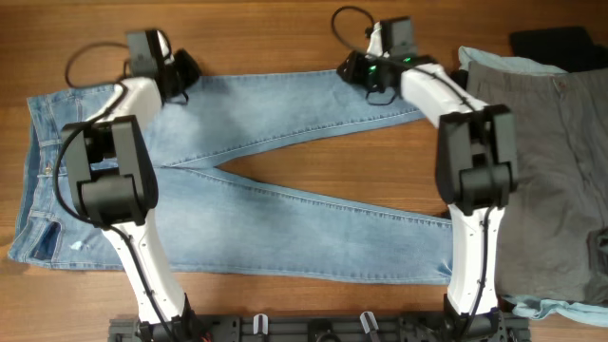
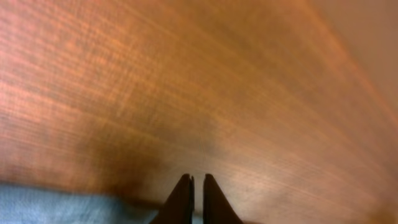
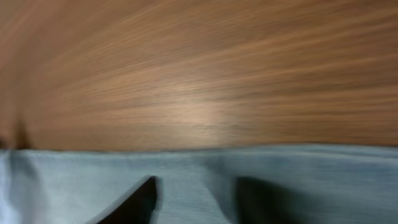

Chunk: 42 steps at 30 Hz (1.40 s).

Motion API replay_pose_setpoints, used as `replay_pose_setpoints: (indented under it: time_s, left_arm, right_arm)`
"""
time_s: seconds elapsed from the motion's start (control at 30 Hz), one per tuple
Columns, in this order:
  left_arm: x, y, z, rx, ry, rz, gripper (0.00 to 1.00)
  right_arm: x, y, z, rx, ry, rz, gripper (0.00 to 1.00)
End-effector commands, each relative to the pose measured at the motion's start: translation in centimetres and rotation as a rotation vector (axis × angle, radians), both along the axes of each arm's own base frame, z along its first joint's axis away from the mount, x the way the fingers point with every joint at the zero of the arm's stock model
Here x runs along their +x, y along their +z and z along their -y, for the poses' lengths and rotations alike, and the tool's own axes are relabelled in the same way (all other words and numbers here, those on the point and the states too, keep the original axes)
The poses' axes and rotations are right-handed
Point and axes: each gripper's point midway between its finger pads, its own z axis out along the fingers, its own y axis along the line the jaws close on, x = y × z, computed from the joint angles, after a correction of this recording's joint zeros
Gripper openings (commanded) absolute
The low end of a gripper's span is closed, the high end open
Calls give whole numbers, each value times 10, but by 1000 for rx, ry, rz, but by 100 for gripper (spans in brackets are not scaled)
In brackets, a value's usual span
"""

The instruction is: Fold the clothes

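Light-blue jeans (image 1: 285, 204) flat, legs splayed; left gripper (image 2: 196, 186) nearly closed, right gripper (image 3: 196, 199) parted, both empty.

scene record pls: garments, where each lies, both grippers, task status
main garment: light-blue jeans, spread flat on the wooden table, legs splayed apart in a V, waist at the image's left
other garments: grey-khaki trousers at the right edge; black garment in the top right corner
left gripper: at the far edge of the upper leg near the waist, fingers nearly together
right gripper: over the same leg's far edge, fingers apart, denim beneath
task status: no fold visible yet
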Motion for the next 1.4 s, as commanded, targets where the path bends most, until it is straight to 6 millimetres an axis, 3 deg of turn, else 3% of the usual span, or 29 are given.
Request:
replay_pose_setpoints:
  time_s: [0.0, 0.07, 0.13, 0.2, 0.27, 0.47, 0.6, 0.73, 0.87, 0.93, 1.07, 1.13, 1.17, 1.2, 1.23, 1.3, 1.37]
  left_arm:
    - [23, 89, -3, 120, -107, 104, 25]
    - [14, 119, -3, 144, -138, 90, 37]
    - [-2, 141, -1, 151, -153, 66, 52]
    - [-15, 146, 0, 143, -156, 28, 56]
    - [-28, 140, 2, 131, -160, -28, 56]
    - [-42, 130, 4, 117, -165, -101, 54]
    - [-42, 131, 4, 114, -159, -99, 63]
    - [-38, 133, 4, 98, -133, -89, 64]
    - [-31, 137, 3, 94, -118, -60, 65]
    - [-21, 145, 2, 104, -115, -6, 72]
    - [-4, 158, 0, 118, -110, 84, 72]
    - [-4, 159, 0, 118, -111, 85, 73]
    - [-5, 158, 0, 118, -111, 81, 72]
    - [-6, 157, 0, 116, -112, 73, 72]
    - [-9, 154, 1, 113, -112, 54, 73]
    - [-14, 150, 1, 109, -114, 28, 73]
    - [-16, 148, 1, 107, -114, 19, 73]
  right_arm:
    - [20, 59, 82, -86, -61, 95, 60]
    - [18, 73, 124, -110, -138, 92, 62]
    - [10, 67, 170, -124, -205, 47, 62]
    - [-2, 47, 199, -141, -229, -4, 62]
    - [-13, 32, 208, -149, -219, -43, 60]
    - [-26, 16, 192, -197, -64, -61, 57]
    - [-28, -12, 208, -296, -87, -103, 58]
    - [-25, -19, 189, -225, 26, -55, 57]
    - [-30, -31, 187, -216, 32, -87, 57]
    - [-28, -37, 180, -203, 44, -81, 56]
    - [-23, -21, 147, -23, 109, -20, 42]
    - [-22, -21, 145, -5, 84, -37, 40]
    - [-19, -20, 146, -6, 79, -23, 31]
    - [-13, -17, 149, 1, 54, -10, 15]
    - [-6, -14, 152, 12, 20, 9, 6]
    - [20, 2, 163, 71, -98, 76, 4]
    - [55, 34, 175, 134, -177, 232, 4]
